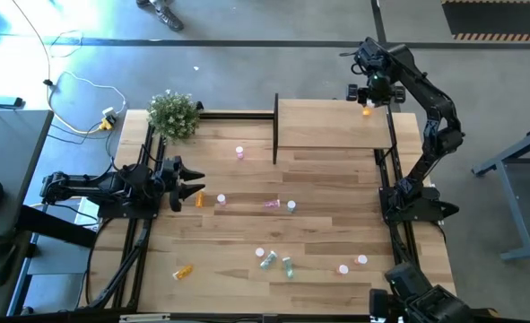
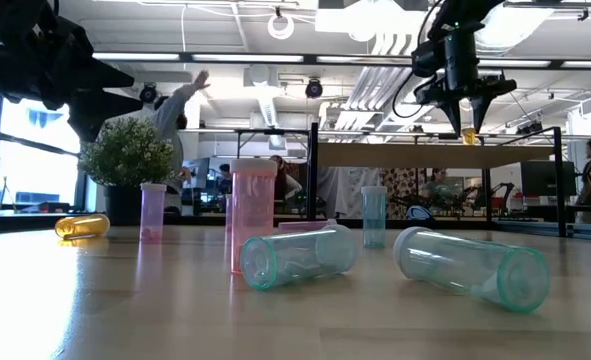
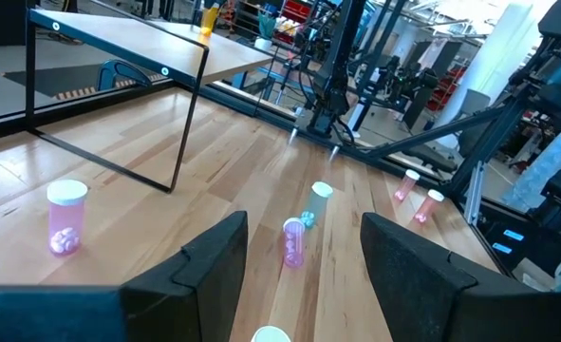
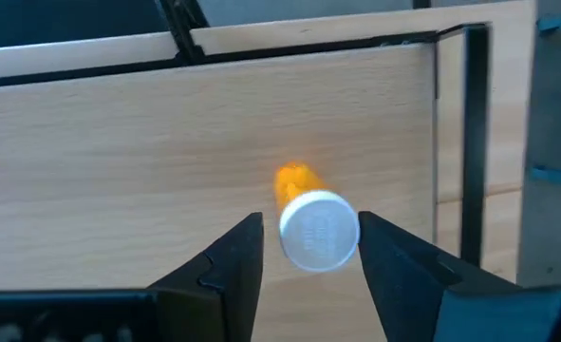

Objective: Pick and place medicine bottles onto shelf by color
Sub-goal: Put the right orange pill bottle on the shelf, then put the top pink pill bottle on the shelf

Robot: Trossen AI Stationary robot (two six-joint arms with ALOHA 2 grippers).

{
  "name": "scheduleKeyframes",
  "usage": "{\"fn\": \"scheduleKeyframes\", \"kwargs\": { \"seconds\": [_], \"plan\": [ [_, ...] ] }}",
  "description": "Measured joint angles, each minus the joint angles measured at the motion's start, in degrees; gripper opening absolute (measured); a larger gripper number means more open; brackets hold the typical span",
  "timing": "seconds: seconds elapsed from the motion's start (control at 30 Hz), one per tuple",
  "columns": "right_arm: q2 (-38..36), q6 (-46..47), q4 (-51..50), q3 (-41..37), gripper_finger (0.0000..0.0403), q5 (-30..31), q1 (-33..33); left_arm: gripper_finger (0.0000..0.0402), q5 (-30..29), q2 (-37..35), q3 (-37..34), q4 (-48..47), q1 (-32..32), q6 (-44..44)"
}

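Observation:
An orange, white-capped medicine bottle [image 4: 315, 223] stands upright on the light-wood shelf [image 1: 332, 126], near its far right corner. My right gripper [image 1: 369, 97] is open just above it, and its fingers stand on either side of the cap without touching. My left gripper [image 1: 190, 185] is open and empty over the table's left part, beside a second orange bottle [image 1: 199, 199]. Several pink and pale green bottles stand or lie on the table, among them a pink one [image 3: 292, 242] ahead of the left fingers and two green ones [image 1: 278, 264] lying near the front.
A leafy potted plant [image 1: 173, 114] stands at the table's far left corner. The shelf's thin, open black frame stands at its left side. Another orange bottle [image 1: 184, 270] lies near the front left. Two pink bottles [image 1: 352, 264] stand near the front right.

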Motion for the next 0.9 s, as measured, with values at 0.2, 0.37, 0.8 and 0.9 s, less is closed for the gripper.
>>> {"fn": "scheduleKeyframes", "kwargs": {
  "seconds": [0.2,0.37,0.8,0.9],
  "plan": [
    [-0.02,-0.02,0.00,0.00,0.0169,1.03,-0.02,0.0195,0.00,0.01,0.00,0.00,0.00,0.00],
    [-0.22,-0.43,0.02,0.00,0.0169,1.03,0.00,0.0195,-0.01,0.01,-0.01,0.00,0.00,0.00],
    [-2.97,-2.39,0.36,7.89,0.0170,-0.11,1.15,0.0195,-5.39,0.00,0.00,0.15,0.04,-6.44],
    [-2.97,-3.85,-0.50,12.47,0.0170,-1.31,3.52,0.0195,-6.32,0.02,0.00,2.61,0.04,-7.46]
  ]
}}
